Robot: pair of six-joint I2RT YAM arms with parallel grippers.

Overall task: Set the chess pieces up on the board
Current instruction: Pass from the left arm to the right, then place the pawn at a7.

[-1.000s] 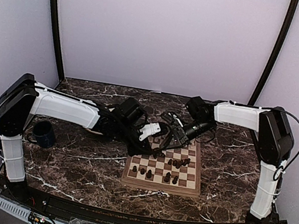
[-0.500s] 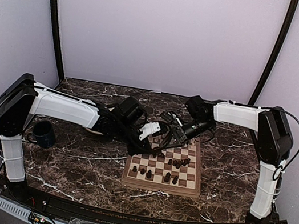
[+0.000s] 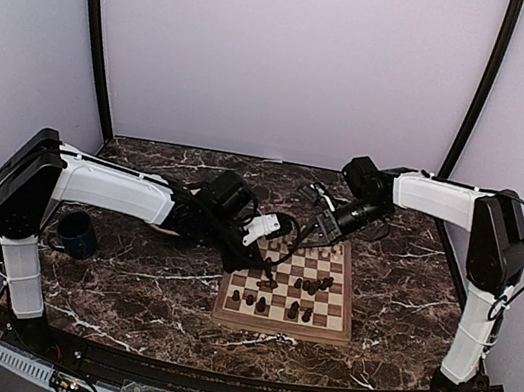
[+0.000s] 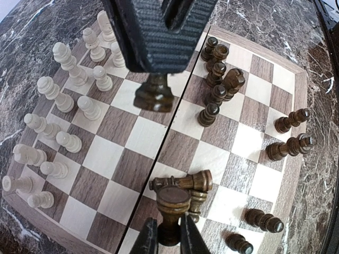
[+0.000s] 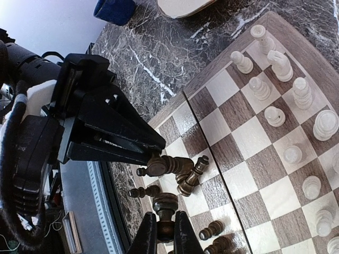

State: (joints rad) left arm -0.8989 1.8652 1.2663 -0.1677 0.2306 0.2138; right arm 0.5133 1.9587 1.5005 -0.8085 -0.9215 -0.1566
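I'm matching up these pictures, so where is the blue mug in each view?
Top view: blue mug at the left, a little below mid-height.
Left wrist: not in it.
Right wrist: mug at the top edge, left of centre, cut off.
Shared landmark: the chessboard.

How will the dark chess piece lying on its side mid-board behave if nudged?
The toppled dark piece is round-turned with a wider base, so it would probably roll in a curve. It looks small and wooden, likely light and rigid. The board looks smooth, so it may slide.
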